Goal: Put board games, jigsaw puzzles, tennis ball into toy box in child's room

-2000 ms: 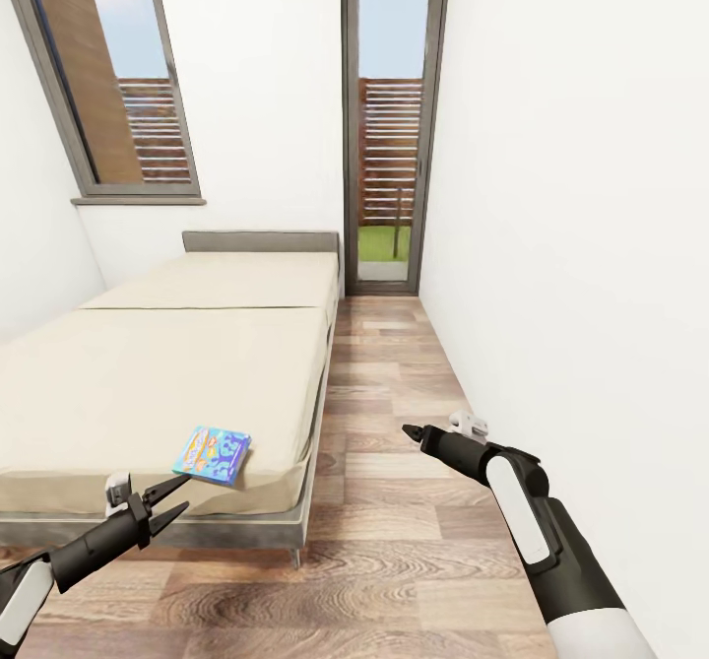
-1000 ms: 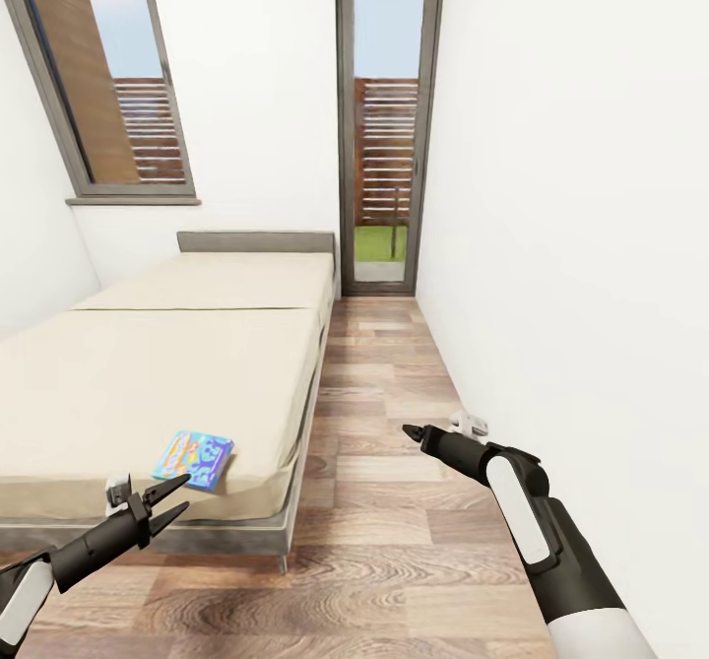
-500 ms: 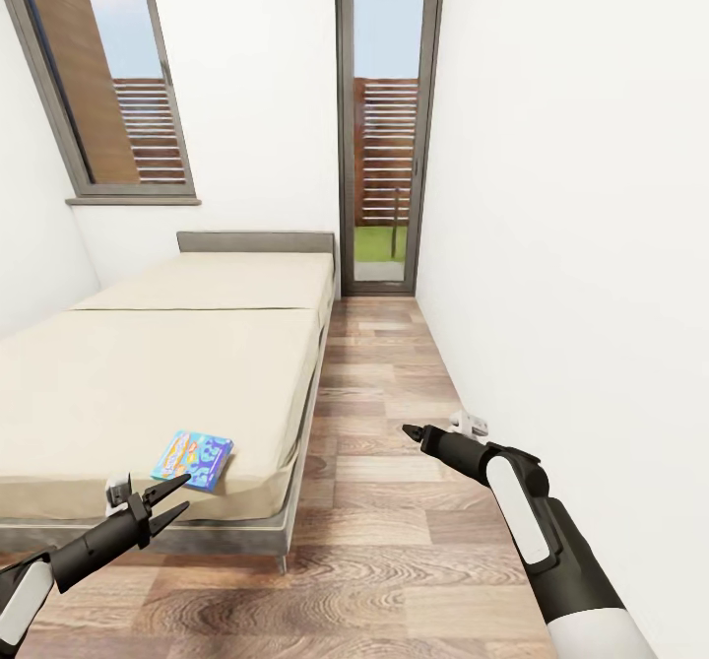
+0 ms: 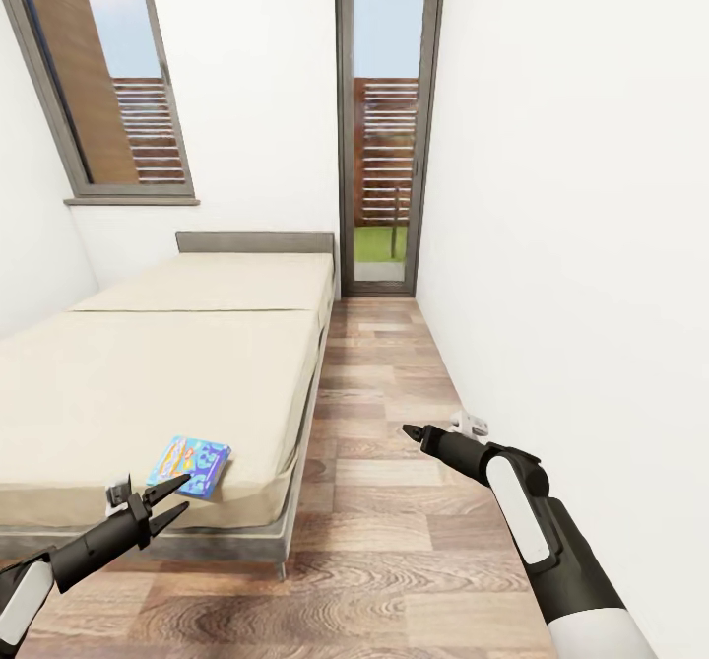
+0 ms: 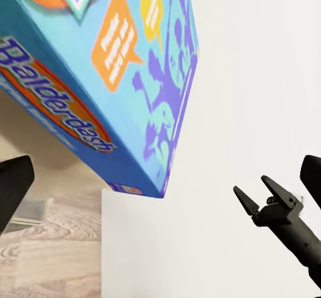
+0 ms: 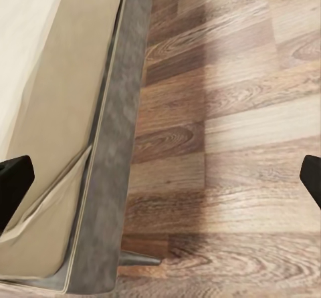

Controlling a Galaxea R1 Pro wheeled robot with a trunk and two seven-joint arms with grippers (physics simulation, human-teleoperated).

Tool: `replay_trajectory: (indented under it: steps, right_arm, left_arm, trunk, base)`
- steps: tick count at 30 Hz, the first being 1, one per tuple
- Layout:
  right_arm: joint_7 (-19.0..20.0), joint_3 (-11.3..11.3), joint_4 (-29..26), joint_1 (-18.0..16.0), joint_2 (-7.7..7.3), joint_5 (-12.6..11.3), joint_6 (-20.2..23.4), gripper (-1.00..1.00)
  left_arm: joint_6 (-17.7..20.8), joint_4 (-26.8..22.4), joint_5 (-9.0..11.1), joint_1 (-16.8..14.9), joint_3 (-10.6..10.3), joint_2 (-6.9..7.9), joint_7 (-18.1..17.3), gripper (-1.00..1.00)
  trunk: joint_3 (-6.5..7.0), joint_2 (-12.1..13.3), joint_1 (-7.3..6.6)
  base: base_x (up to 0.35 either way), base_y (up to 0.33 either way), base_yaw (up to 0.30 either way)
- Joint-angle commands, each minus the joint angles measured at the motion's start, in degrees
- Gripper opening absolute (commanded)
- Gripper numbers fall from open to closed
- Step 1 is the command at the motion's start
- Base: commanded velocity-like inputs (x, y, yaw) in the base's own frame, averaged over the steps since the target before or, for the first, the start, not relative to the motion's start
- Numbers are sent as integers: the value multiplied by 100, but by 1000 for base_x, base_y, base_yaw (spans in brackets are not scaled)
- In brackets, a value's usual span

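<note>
So the base has crept right over the last two seconds: the blue board game [image 4: 189,466] sits lower-left in my head view now, right ahead of my left gripper [image 4: 177,497], near the foot corner of the bed [image 4: 167,363]. Left jaws spread, nothing held, tips just short of the box. Right gripper [image 4: 411,431] hangs over the floor [image 4: 394,541], empty; wrist view shows its fingers apart. Lined up for the pick, I'd say.

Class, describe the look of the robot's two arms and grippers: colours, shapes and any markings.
Both arms are slim and black with white oblong panels, turning white toward the body. The left gripper and right gripper each have two black, pointed, jagged-edged fingers. No cables or lettering are visible.
</note>
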Motion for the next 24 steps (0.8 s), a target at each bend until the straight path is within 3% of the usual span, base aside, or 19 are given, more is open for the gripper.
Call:
replay_trajectory:
  steps: [1,24]
  right_arm:
    - [-33,0,-5,-3,2,-39,20,100]
    - [-33,0,-8,-3,-1,-39,20,100]
  left_arm:
    - [36,1,19,-3,2,1,-5,100]
    - [34,2,19,-3,-3,-7,-5,100]
  trunk:
    - [-6,-2,0]
    - [-6,-2,0]
  base:
    - [124,0,0]
    - [23,0,0]
